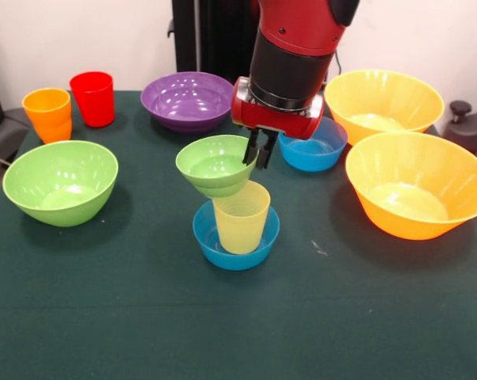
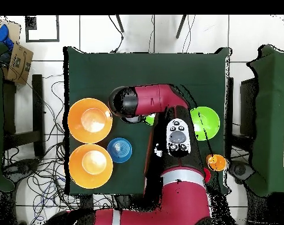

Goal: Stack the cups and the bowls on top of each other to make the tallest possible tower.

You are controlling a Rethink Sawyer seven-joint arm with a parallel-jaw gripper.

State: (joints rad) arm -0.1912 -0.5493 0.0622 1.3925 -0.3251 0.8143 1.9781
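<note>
Front view: the arm [image 1: 298,47] comes down from the top centre, and its tool [image 1: 258,153] sits at the right rim of the small green bowl [image 1: 216,165], with the dark fingers [image 1: 253,147] close together, clamped on that rim. The small green bowl hangs tilted, its lower side touching the top rim of the yellow cup [image 1: 240,215]. The yellow cup stands upright inside a small blue bowl [image 1: 235,235] in the middle of the bench [image 1: 143,317]. A second small blue bowl [image 1: 314,146] sits just right of the tool, partly behind the arm. At the right, two large orange bowls stand one behind the other: the nearer [image 1: 419,184] at mid right, the farther [image 1: 383,96] at upper right. The purple bowl [image 1: 187,100] is at top centre-left. The red cup [image 1: 93,98] and the orange cup [image 1: 48,114] stand side by side at upper left. The large green bowl [image 1: 61,181] is at mid left.

Overhead view: the arm [image 2: 168,146] covers the frame's centre, hiding the tool. Only a sliver of the small green bowl [image 2: 149,120] shows beside it. The orange bowls [image 2: 90,120] and [image 2: 90,166] lie at left, with a blue bowl [image 2: 119,150] just right of them. The large green bowl [image 2: 205,122] is at right, the orange cup [image 2: 216,162] below it, and a bit of the red cup [image 2: 206,176] shows beside the arm.
</note>
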